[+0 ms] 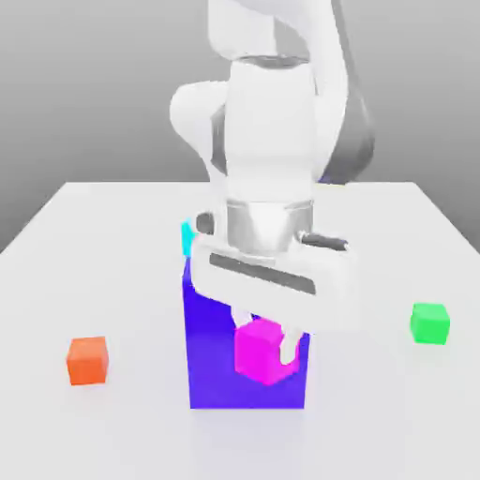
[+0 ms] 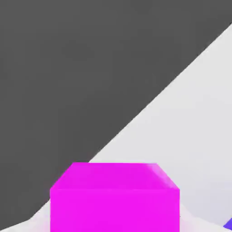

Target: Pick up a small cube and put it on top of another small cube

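Note:
The small magenta cube (image 1: 260, 352) hangs between my gripper's (image 1: 264, 336) white fingers, in front of the big blue-purple block (image 1: 214, 361). My gripper is shut on it, one finger on each side. The hand view shows the magenta cube (image 2: 114, 199) close up, with white table behind it. The small green cube (image 1: 429, 322) rests on the table at the exterior view's right, well apart from my gripper.
An orange small cube (image 1: 87, 360) lies on the white table (image 1: 112, 262) at the exterior view's left. A cyan small cube (image 1: 187, 237) peeks out behind the blue-purple block, partly hidden by my arm. The table's far edge meets a grey backdrop.

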You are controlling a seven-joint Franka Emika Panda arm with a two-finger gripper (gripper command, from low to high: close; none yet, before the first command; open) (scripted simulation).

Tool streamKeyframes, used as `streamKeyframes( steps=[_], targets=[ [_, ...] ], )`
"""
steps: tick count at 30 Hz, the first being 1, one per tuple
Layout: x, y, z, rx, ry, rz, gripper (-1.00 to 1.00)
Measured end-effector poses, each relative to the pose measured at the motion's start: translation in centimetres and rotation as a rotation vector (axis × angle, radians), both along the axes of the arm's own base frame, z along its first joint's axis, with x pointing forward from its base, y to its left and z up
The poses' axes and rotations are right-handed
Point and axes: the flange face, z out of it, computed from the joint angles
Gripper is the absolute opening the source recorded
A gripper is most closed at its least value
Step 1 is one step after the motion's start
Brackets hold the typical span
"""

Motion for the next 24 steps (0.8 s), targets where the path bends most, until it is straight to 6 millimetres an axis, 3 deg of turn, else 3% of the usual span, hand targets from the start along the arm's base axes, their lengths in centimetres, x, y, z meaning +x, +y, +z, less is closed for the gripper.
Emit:
streamKeyframes(
  steps=[2, 5, 9, 13, 17, 24],
  targets=[
    [-1.9, 4.9, -0.1, -0.010, 0.008, 0.112, -1.00],
    [-5.3, 9.8, -1.1, -0.020, 0.045, 0.230, -1.00],
    [-10.7, 15.0, -2.5, -0.040, 0.101, 0.378, -1.00],
    [-16.8, 19.1, -4.0, -0.069, 0.154, 0.525, -1.00],
    [-22.2, 21.0, -5.6, -0.101, 0.210, 0.635, -1.00],
    [-22.8, 21.2, -6.9, -0.116, 0.207, 0.646, -1.00]
  ],
)
